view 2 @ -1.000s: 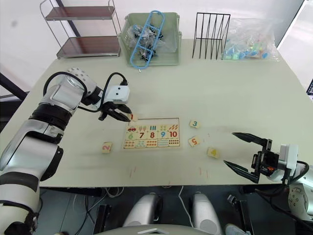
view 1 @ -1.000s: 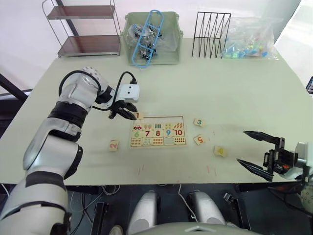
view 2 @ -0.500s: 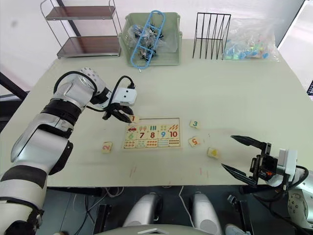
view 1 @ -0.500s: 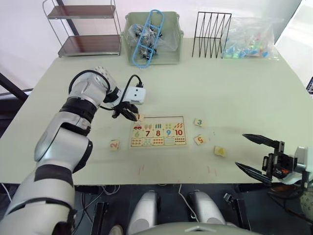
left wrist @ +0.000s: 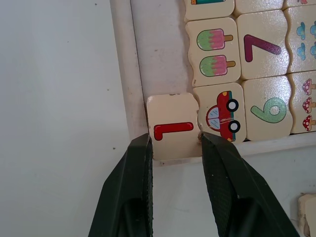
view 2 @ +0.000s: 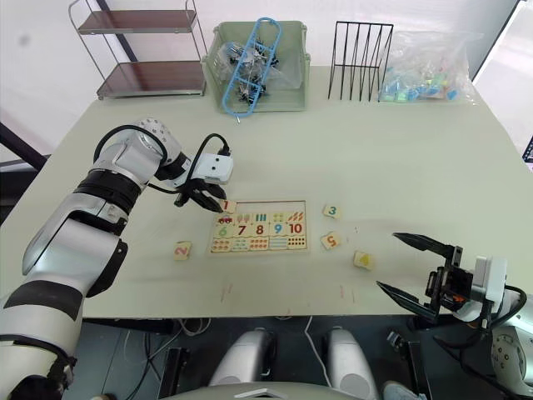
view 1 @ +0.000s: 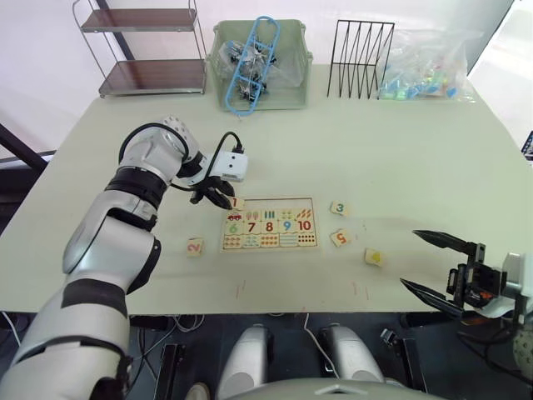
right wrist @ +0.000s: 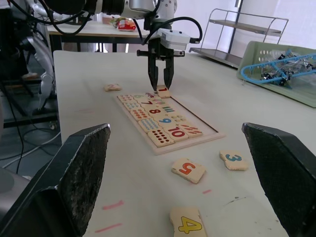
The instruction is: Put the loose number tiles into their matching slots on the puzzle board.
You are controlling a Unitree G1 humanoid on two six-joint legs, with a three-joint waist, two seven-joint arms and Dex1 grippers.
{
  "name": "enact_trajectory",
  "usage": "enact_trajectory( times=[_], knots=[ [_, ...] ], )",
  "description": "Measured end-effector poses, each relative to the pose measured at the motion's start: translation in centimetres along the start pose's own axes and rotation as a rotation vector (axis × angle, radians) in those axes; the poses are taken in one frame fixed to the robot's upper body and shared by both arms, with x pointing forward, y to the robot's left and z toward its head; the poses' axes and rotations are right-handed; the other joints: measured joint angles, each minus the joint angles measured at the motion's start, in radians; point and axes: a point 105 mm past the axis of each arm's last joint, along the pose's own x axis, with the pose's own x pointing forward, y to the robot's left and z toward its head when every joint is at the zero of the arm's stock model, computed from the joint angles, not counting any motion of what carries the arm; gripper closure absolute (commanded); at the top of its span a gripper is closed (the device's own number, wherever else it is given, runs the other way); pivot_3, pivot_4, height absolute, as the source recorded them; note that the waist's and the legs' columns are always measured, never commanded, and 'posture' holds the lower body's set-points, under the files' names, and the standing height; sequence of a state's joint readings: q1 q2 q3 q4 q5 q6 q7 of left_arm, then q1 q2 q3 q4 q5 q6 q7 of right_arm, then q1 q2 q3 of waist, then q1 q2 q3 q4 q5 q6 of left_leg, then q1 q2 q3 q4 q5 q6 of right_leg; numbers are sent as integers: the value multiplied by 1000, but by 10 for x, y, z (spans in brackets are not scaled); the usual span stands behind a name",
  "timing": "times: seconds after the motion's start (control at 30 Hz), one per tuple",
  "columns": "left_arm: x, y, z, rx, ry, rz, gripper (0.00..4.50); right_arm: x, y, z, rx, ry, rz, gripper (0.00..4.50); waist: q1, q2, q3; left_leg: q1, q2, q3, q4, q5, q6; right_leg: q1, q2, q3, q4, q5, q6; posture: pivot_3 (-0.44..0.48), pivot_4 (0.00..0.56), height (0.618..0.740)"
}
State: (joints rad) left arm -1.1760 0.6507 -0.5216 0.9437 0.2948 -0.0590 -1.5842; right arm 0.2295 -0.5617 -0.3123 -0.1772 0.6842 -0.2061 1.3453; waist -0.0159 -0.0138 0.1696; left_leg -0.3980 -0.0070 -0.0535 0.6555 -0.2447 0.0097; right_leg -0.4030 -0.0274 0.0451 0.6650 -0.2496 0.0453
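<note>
one tile, red 1 (left wrist: 171,127), sits at board (view 1: 268,223) far-left corner, pinched by left gripper (left wrist: 175,143). right gripper (view 1: 439,265) wide open near table edge (view 1: 275,307).

The puzzle board (right wrist: 170,126) lay flat on the pale table (right wrist: 256,118). The other gripper (right wrist: 161,81) pointed straight down at the board's far corner, its two black fingers on either side of the 1 tile (right wrist: 163,91). The 2 tile (right wrist: 113,87) lay off beyond the other far corner, apart from the board. Near the board's closer end lay the 5 tile (right wrist: 188,169), the 3 tile (right wrist: 233,159) and the 4 tile (right wrist: 187,223), all loose on the table. Two wide black fingers (right wrist: 69,182) stood far apart in front. A green basket (right wrist: 256,64) sat far behind the board.
</note>
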Motion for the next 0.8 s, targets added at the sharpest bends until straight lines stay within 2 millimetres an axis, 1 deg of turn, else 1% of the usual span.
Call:
enact_trajectory(
  times=[0.33, 0.4, 0.43, 0.47, 0.5, 0.57, 0.6, 0.63, 0.8],
  knots=[
    [2, 0, 3, 2, -6, -4, 3556, 0, 0, -1, -5, 8, 0, 0, 1, 0, 0, 0, 0, 0, 0, 0, 0, 0, 0, 0, 0, 0, 0, 0, 150, 739],
    [2, 0, 3, 1, -7, -5, 2547, 0, 0, -1, -5, 10, 0, 0, 1, 0, 0, 0, 0, 0, 0, 0, 0, 0, 0, 0, 0, 0, 0, 0, 150, 739],
    [3, 0, 3, 1, -6, -6, 2325, 0, 0, -1, -6, 11, 0, 0, 1, 0, 0, 0, 0, 0, 0, 0, 0, 0, 0, 0, 0, 0, 0, 0, 150, 739],
    [3, 0, 3, 2, -7, -6, 1894, 0, 0, -1, -6, 12, 0, 0, 1, 0, 0, 0, 0, 0, 0, 0, 0, 0, 0, 0, 0, 0, 0, 0, 150, 739],
    [3, 0, 3, 2, -8, -7, 1317, 0, 0, -1, -7, 12, -1, 0, 1, 0, 0, 0, 0, 0, 0, 0, 0, 0, 0, 0, 0, 0, 0, 0, 150, 739],
    [3, 0, 3, 1, -8, -7, 720, 0, 0, -1, -7, 12, -1, 0, 1, 0, 0, 0, 0, 0, 0, 0, 0, 0, 0, 0, 0, 0, 0, 0, 150, 739],
    [3, 0, 3, 2, -8, -7, 185, 0, 0, -1, -8, 12, -2, 0, 1, 0, 0, 0, 0, 0, 0, 0, 0, 0, 0, 0, 0, 0, 0, 0, 150, 739],
    [3, 0, 3, 2, -8, -7, 56, 0, 0, -1, -8, 12, -2, 0, 1, 0, 0, 0, 0, 0, 0, 0, 0, 0, 0, 0, 0, 0, 0, 0, 150, 739],
    [3, 0, 3, 1, -9, -6, 56, 1, -1, 0, -12, 9, -3, 0, 0, 0, 0, 0, 0, 0, 0, 0, 0, 0, 0, 0, 1, 0, 0, 0, 150, 739]
  ],
)
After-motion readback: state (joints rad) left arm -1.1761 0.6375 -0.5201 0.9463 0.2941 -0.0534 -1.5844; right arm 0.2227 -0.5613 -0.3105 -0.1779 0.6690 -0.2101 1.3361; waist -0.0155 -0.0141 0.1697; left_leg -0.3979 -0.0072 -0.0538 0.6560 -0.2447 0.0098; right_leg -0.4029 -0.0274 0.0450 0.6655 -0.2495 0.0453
